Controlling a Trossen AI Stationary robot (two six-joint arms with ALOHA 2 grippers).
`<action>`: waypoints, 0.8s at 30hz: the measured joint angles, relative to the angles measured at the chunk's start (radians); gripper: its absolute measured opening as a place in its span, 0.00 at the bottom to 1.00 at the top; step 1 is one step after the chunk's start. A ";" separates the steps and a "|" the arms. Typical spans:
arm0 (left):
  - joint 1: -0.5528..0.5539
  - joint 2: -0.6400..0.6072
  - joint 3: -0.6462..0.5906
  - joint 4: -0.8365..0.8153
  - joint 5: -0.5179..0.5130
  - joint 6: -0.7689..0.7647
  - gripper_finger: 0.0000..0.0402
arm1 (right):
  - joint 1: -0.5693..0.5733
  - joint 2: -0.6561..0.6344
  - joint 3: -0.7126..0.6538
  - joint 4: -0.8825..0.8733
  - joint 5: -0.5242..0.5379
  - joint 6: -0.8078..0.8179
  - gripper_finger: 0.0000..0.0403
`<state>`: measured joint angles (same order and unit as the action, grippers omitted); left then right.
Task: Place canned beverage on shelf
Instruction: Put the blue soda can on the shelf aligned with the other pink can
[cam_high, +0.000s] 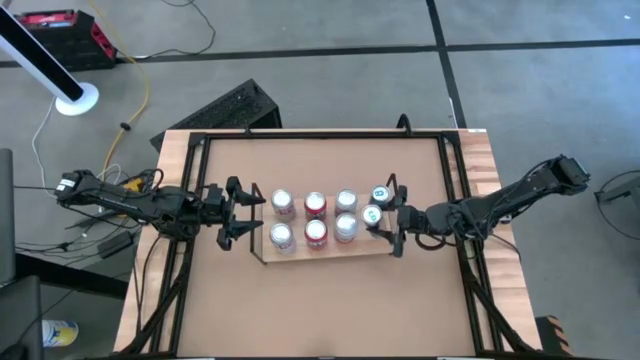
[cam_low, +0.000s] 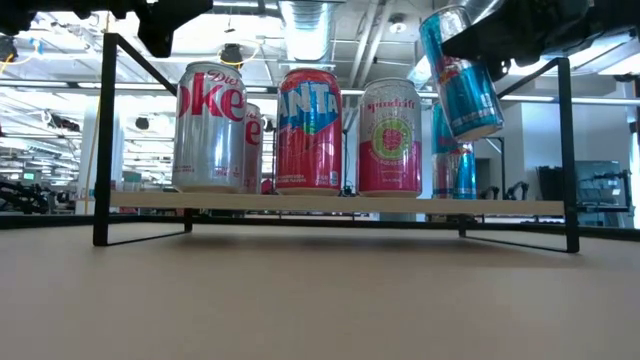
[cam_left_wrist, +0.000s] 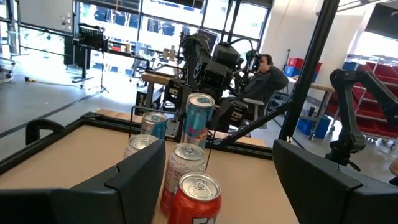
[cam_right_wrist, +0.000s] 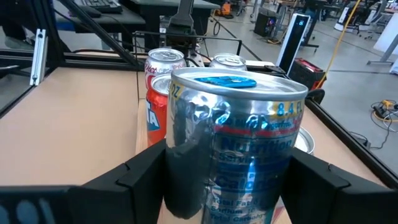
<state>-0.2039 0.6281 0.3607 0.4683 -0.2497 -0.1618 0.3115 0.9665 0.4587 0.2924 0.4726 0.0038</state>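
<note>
Canned beverage (cam_low: 462, 75), a slim blue can, is being held tilted above the shelf's (cam_low: 330, 205) right end by the right gripper (cam_high: 385, 222), jaws clamped on its sidewall. Thin, slick metal is judged dentable, so mid-body holding suits. Left gripper (cam_high: 240, 216) is waiting beside, jaws open.

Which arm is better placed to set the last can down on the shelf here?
The right. The right gripper already has the blue can between its fingers, tilted above the shelf's free end. The left gripper hovers open at the opposite end, holding nothing.
</note>
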 joint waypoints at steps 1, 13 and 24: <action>0.000 0.000 0.000 0.000 0.000 0.000 0.69 | 0.000 0.000 0.000 0.000 0.000 0.000 0.75; 0.000 0.000 0.000 0.000 -0.001 -0.001 0.69 | 0.016 0.001 0.000 -0.064 0.003 -0.004 0.28; 0.000 0.000 0.000 0.001 0.000 -0.007 0.69 | 0.006 -0.001 0.024 -0.049 0.004 -0.020 0.10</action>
<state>-0.2035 0.6285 0.3607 0.4690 -0.2501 -0.1688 0.3180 0.9657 0.4831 0.2437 0.4770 -0.0164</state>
